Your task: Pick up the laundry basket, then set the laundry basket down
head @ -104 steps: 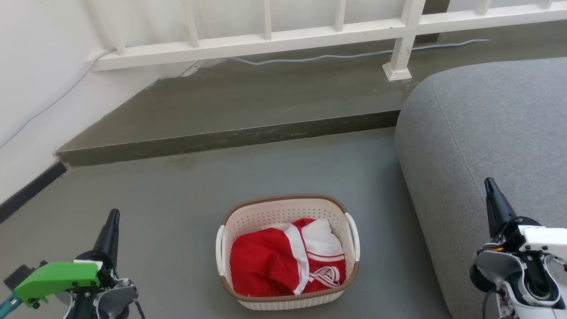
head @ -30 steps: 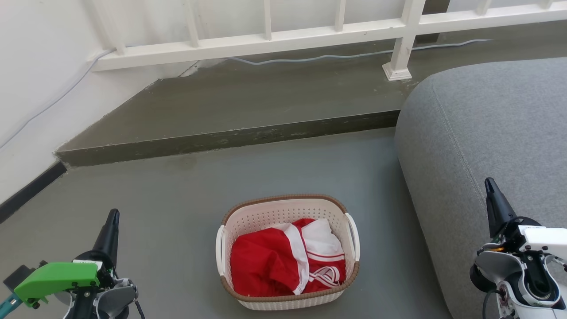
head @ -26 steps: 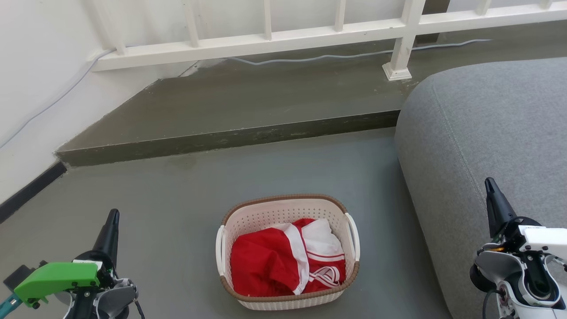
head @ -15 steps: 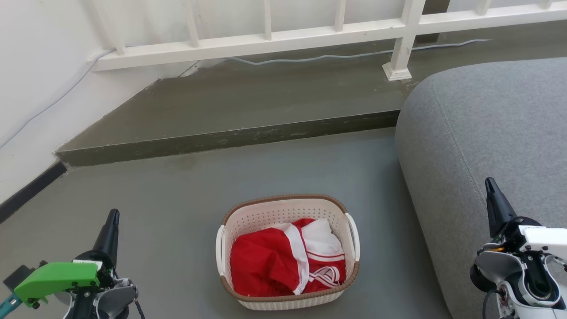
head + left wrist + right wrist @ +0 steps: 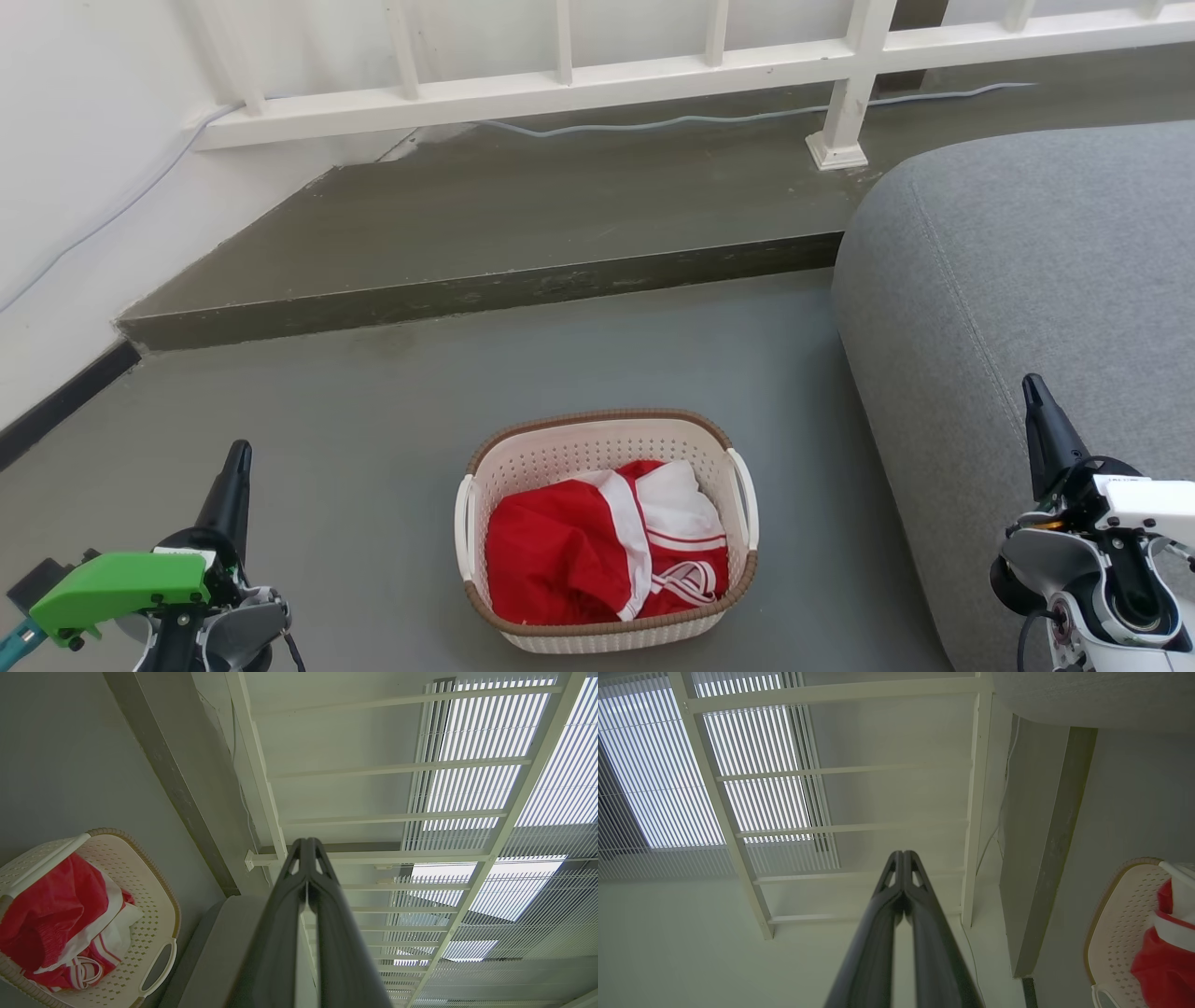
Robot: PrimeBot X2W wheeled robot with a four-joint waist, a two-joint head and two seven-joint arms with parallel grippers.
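The laundry basket [image 5: 560, 446] stands on the grey floor at the bottom middle of the head view, cream-white and perforated, with a brown rim and a white loop handle on each side. Red and white clothing [image 5: 597, 546] lies inside it. My left gripper [image 5: 240, 451] hangs at the lower left, well to the left of the basket, shut and holding nothing. My right gripper [image 5: 1030, 384] is at the lower right in front of the sofa, also shut and holding nothing. The left wrist view catches the basket [image 5: 154, 891] at its lower left; the right wrist view has the basket [image 5: 1115, 919] at its lower right.
A grey sofa [image 5: 1046, 280] fills the right side, close to the basket. A raised dark step [image 5: 485, 289] crosses the floor beyond it, with a white railing [image 5: 653, 70] and a cable [image 5: 653, 121] behind. A white wall [image 5: 75, 149] with a dark skirting runs along the left.
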